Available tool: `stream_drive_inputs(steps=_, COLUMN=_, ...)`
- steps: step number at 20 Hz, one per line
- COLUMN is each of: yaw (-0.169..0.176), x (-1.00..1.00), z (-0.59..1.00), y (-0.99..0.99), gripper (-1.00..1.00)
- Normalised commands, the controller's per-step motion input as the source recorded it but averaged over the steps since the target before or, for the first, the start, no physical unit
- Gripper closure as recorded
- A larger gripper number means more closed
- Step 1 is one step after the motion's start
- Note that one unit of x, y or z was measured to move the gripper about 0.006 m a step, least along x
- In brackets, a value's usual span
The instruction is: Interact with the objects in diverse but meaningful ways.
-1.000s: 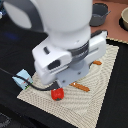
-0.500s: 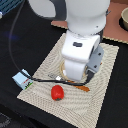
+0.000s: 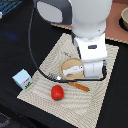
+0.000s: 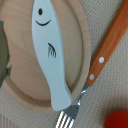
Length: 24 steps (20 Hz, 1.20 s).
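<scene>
White fish-shaped piece (image 3: pixel 73 68) is seen in the exterior view lying flat on the tan round plate (image 3: pixel 66 73), which sits on the woven placemat (image 3: pixel 100 95); the layout reads as a table setting, with the fish served as the meal. The gripper is moving directly over the plate, at the fish's end toward the exterior view's right, probably lining up for a pick; its fingers are hidden by the wrist housing, so the opening cannot be told. Red pepper (image 3: pixel 57 92) is set on the mat near the plate, and the white carton (image 3: pixel 23 79) stands off the mat on the dark table, at the exterior view's left. In the wrist view, the fish (image 4: pixel 52 51) is shown smooth, glossy, white, with a drawn eye, smile and fin, one tip overhanging the plate rim (image 4: pixel 30 99) beside the fork (image 4: pixel 100 59) with its wooden handle. A gripper finger is caught at the left edge of this view.
</scene>
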Motion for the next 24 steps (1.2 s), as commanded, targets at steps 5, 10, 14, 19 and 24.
stream_drive_inputs(steps=5, yaw=0.060, x=-0.24, z=-0.31, y=0.10, gripper=-1.00)
stream_drive_inputs(steps=10, yaw=0.065, x=-0.25, z=-0.37, y=0.14, gripper=-1.00)
stream_drive_inputs(steps=14, yaw=0.065, x=-0.21, z=-0.37, y=0.13, gripper=-1.00)
stream_drive_inputs(steps=19, yaw=0.065, x=-0.20, z=-0.39, y=0.12, gripper=1.00)
stream_drive_inputs(steps=24, yaw=0.070, x=-0.21, z=-0.39, y=0.11, gripper=1.00)
